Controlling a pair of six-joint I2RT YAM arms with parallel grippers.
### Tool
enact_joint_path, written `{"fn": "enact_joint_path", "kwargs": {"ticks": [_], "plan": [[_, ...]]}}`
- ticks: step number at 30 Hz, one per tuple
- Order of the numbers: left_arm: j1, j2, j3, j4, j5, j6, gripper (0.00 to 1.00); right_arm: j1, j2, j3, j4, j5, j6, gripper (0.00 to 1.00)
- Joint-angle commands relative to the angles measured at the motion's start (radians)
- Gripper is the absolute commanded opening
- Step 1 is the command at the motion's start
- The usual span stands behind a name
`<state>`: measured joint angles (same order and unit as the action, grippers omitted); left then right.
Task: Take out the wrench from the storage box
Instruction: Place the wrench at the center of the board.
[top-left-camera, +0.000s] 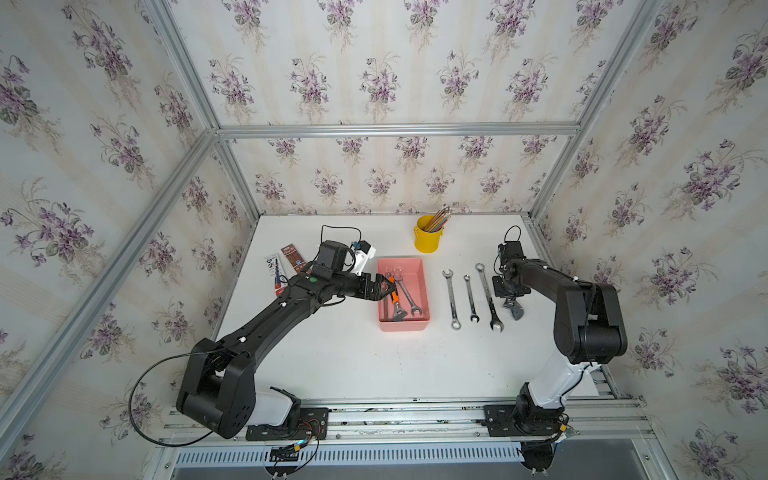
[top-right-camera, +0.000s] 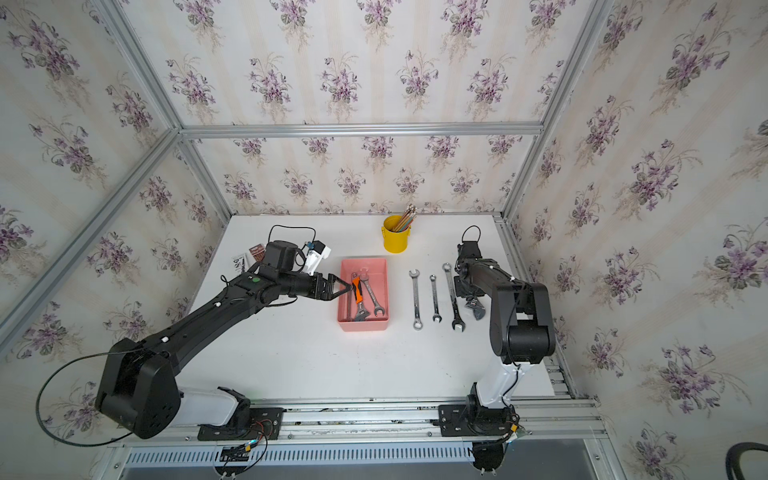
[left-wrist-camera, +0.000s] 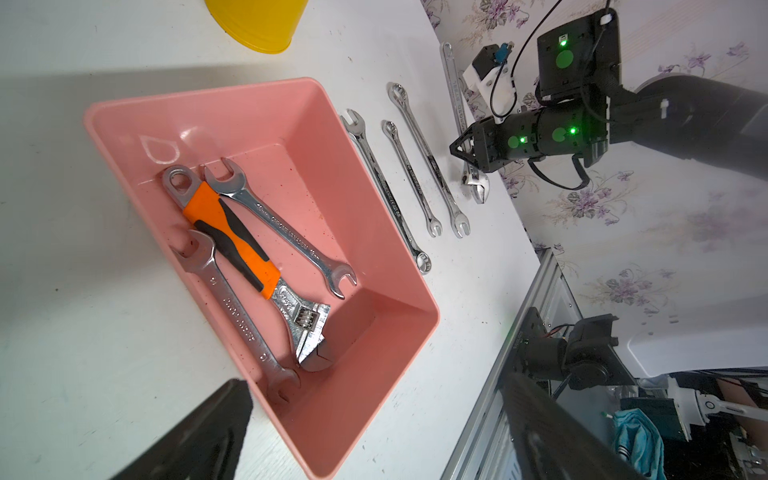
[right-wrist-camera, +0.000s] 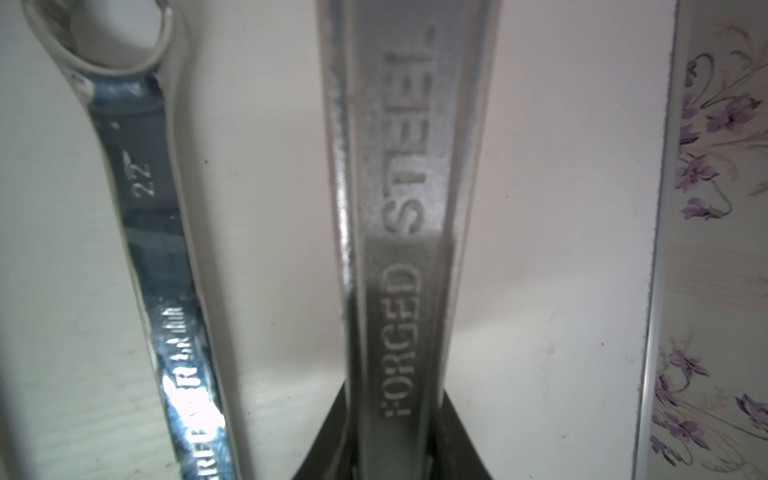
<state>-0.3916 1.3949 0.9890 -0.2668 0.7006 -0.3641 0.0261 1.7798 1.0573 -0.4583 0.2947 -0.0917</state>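
white table (top-left-camera: 332, 357), floral wallpaper (top-left-camera: 374, 75) all round, 3 wrenches (left-wrist-camera: 245, 249) lay in pink storage box (top-left-camera: 405, 267) under wide-spread L gripper (top-left-camera: 387, 286), R gripper (top-left-camera: 510, 296) clamped an adj wrench (top-left-camera: 515, 311) right of the box

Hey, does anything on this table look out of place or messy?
Nothing spilled or broken. Only the storage box looks untidy: the orange-handled wrench lies crowded between two open-end wrenches, while three combination wrenches on the table sit in a neat row.

pink storage box (left-wrist-camera: 249, 116), orange-handled wrench (left-wrist-camera: 245, 257) inside
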Motion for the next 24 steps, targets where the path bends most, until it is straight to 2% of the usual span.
{"fn": "enact_joint_path", "kwargs": {"ticks": [1,7,20,24], "plan": [[0.001,0.005,0.009,0.002,-0.002,0.034,0.99,-0.011,0.011,-0.004,0.039,-0.001,-0.005,0.11],[0.004,0.012,0.022,-0.008,0.004,0.048,0.99,-0.015,0.051,-0.008,0.044,0.01,0.001,0.15],[0.005,0.067,0.051,-0.021,0.008,0.059,0.99,-0.015,0.049,-0.026,0.051,0.03,0.009,0.35],[0.006,0.07,0.058,-0.026,0.007,0.059,0.99,-0.015,0.041,-0.026,0.046,0.025,0.015,0.37]]}}
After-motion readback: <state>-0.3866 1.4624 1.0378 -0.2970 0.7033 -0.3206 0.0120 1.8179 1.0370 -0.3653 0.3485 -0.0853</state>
